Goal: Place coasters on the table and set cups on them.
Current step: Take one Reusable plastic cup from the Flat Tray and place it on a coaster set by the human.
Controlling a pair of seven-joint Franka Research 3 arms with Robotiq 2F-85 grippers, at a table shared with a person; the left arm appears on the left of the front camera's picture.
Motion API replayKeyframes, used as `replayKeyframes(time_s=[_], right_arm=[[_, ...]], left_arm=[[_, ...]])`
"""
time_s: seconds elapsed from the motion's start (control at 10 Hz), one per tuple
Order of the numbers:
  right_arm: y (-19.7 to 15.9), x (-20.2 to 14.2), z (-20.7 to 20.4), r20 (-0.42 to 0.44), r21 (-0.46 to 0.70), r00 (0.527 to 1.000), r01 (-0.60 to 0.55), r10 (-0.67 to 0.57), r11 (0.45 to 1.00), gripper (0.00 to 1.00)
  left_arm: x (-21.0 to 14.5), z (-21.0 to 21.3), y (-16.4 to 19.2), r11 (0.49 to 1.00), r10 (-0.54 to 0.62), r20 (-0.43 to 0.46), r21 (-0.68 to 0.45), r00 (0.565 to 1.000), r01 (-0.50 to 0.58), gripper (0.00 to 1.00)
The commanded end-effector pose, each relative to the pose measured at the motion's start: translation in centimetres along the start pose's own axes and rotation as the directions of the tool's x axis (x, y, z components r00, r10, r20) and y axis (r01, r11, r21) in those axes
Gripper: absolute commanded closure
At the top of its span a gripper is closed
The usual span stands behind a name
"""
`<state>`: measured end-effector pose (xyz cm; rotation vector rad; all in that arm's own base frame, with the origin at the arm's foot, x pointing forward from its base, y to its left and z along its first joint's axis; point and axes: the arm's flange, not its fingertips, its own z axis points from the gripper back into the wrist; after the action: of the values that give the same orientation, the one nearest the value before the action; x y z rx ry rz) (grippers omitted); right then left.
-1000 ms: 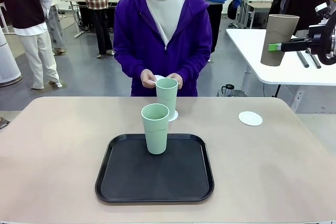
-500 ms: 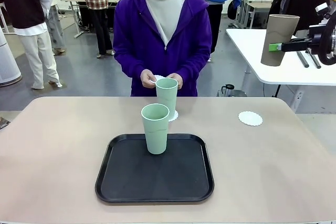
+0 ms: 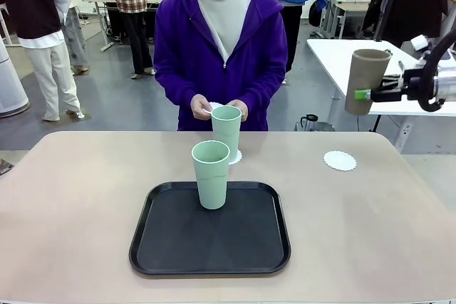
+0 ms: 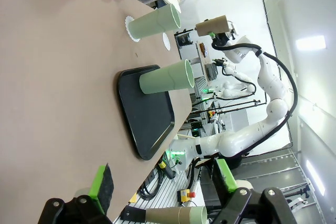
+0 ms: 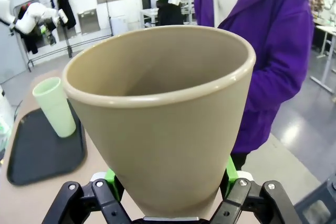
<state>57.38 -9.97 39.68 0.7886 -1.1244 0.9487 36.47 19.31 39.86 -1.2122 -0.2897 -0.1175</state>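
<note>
One brown cup [image 3: 368, 76], pinched in the right hand [image 3: 362, 94], hangs high over the coaster [image 3: 340, 160] below it, seemingly bound there.

Brown-taupe tapered tumbler [image 5: 157, 119]: matt, smooth, plastic-looking. Pale mint tapered tumblers, near one [image 3: 211, 174] and far one [image 3: 226, 132]: same matt finish. Black rounded-rectangle tray [image 3: 210, 247]: plastic-looking, faint sheen along rim. Beige desk [image 3: 71, 197]: smooth, matt. White lacy round doily [image 3: 340, 160]: paper.

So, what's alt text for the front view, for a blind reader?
The right gripper holds a brown cup in the air at the right, above a beige table with a bare white coaster. One mint cup stands on a black tray; another stands on a coaster before a person in purple.
</note>
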Motion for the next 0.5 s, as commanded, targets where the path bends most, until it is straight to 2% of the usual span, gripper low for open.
replayKeyframes(time_s=[0.0, 0.4], right_arm=[[-1.3, -1.6, -1.1, 0.039, 0.019, 0.999, 0.008, -0.009, 1.000, 0.17], [-1.9, -6.2, -3.9, 0.019, 0.075, 0.995, 0.096, -0.097, 0.993, 0.17]], left_arm=[[0.0, 0.2, -0.1, 1.000, -0.020, 0.002, -0.010, 1.000, 0.020, 0.00], [0.0, 0.2, -0.1, 1.000, -0.020, 0.002, -0.010, 1.000, 0.020, 0.00]])
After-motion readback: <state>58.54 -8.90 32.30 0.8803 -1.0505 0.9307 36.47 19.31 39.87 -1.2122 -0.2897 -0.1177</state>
